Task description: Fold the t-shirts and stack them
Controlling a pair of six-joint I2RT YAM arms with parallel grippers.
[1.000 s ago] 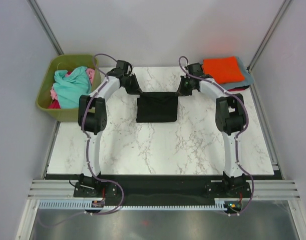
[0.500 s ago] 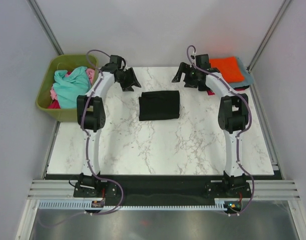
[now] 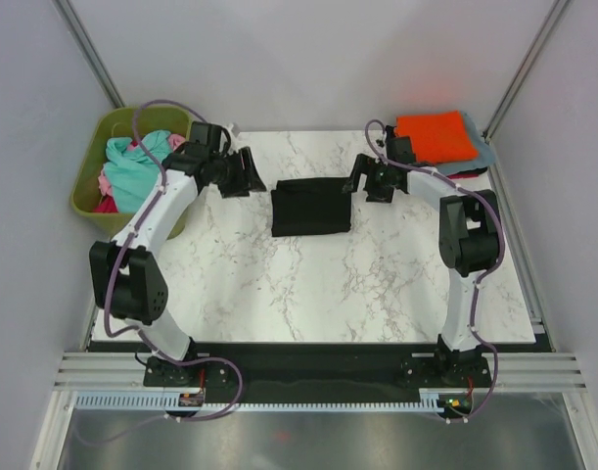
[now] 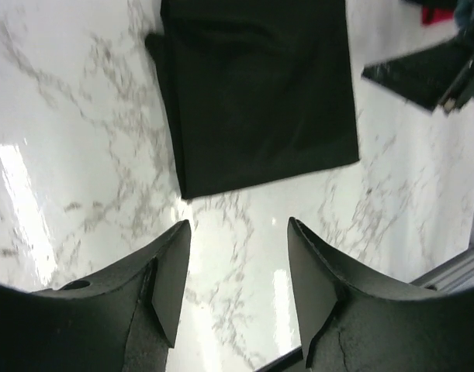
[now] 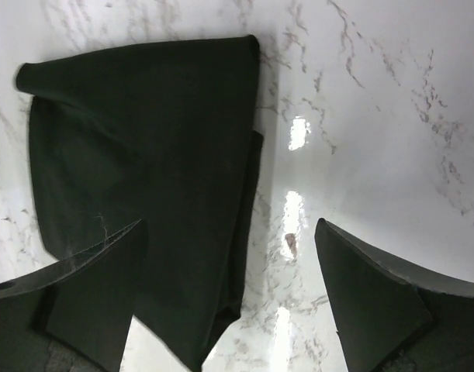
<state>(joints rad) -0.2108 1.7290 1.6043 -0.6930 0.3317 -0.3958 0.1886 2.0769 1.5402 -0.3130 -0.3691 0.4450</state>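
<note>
A black t-shirt point(image 3: 311, 206) lies folded into a small rectangle at the back middle of the marble table point(image 3: 328, 284). My left gripper point(image 3: 245, 171) stands open just left of it, apart from the cloth. In the left wrist view the black t-shirt point(image 4: 260, 93) lies beyond the empty left gripper point(image 4: 238, 225). My right gripper point(image 3: 365, 179) is open at the shirt's right edge. Its wrist view shows the black t-shirt point(image 5: 143, 155) under the left finger, with the right gripper point(image 5: 230, 225) holding nothing. Folded t-shirts are stacked at the back right, an orange one point(image 3: 436, 135) on top.
An olive-green tub point(image 3: 86, 176) stands on the table's back left corner with a teal shirt point(image 3: 137, 171) and pink and red cloth inside. Grey-blue cloth point(image 3: 484, 154) and red cloth point(image 3: 455, 176) show under the orange shirt. Frame posts stand at both back corners.
Both grippers let go of the black t-shirt's far edge and opened. The shirt still lies folded to about the same size. The left arm's elbow swung out to the left; the right gripper came back beside the shirt.
</note>
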